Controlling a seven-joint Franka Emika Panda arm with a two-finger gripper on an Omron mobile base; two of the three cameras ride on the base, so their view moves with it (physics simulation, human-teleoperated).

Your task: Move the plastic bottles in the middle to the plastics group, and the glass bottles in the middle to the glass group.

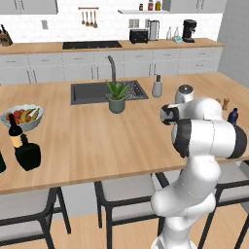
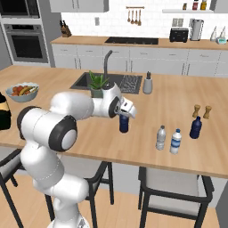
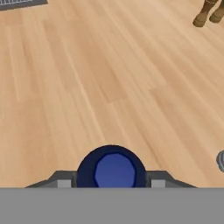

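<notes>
A small dark navy plastic bottle (image 2: 124,124) stands upright mid-counter, just in front of the sink. My gripper (image 2: 125,116) comes down over its top. In the hand view its round cap (image 3: 112,169) sits between my two fingertips (image 3: 64,182), which press against its sides. To the right stand a clear greyish bottle with a grey cap (image 2: 160,138), a blue-capped blue and pale bottle (image 2: 176,141) and another dark blue bottle (image 2: 195,128). At the counter's left end are the tall wine bottle (image 1: 15,133), a squat black flask (image 1: 28,154) and a dark bottle (image 1: 1,163) cut by the edge.
A fruit bowl (image 1: 22,116) sits behind the glass bottles. A potted plant (image 2: 97,84), the sink (image 1: 87,92) and a soap dispenser (image 2: 147,83) lie behind my hand. Two brown shakers (image 2: 201,111) stand at the right. Stools line the counter's near edge.
</notes>
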